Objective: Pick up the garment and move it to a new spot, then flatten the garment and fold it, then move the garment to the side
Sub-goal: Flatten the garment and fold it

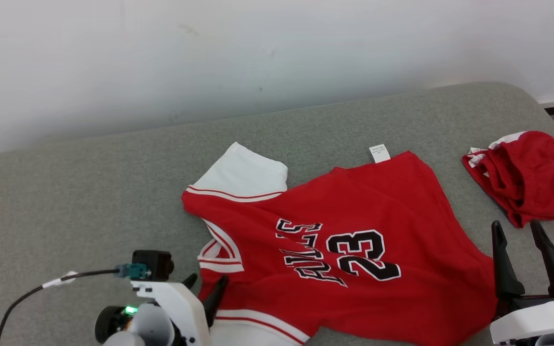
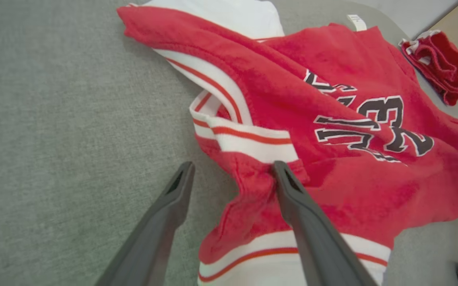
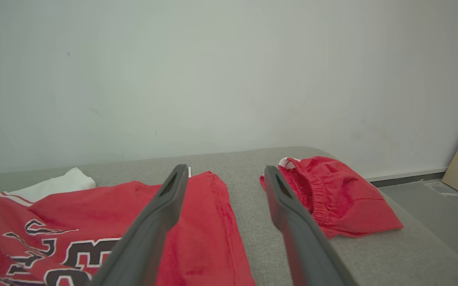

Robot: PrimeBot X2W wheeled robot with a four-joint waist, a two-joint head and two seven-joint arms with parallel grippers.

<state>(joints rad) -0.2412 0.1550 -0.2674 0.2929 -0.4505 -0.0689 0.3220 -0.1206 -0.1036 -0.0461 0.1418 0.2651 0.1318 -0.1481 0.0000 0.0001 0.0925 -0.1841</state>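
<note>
- The garment, a red jersey (image 1: 354,250) with "BULLS" and "23" in black-and-white print, lies spread on the grey cushioned surface (image 1: 65,202), in the centre and lower centre of the head view.
- One white sleeve (image 1: 243,173) points towards the upper left of the frame. A small white label (image 1: 379,154) sticks out at the jersey's top edge.
- The left gripper (image 1: 206,283) sits at the lower left of the head view, at the jersey's left edge near the striped collar trim.
- In the left wrist view the left gripper (image 2: 233,167) has its fingers spread wide. A bunched red fold lies between them, unpinched, and the finger on the right of that frame rests against the cloth.
- The right gripper (image 1: 516,226) stands at the lower right, fingers released and apart, tips over bare grey surface just beside the jersey's right edge.
- A second red garment (image 1: 527,178) with white trim lies crumpled at the right edge, apart from the jersey.
</note>
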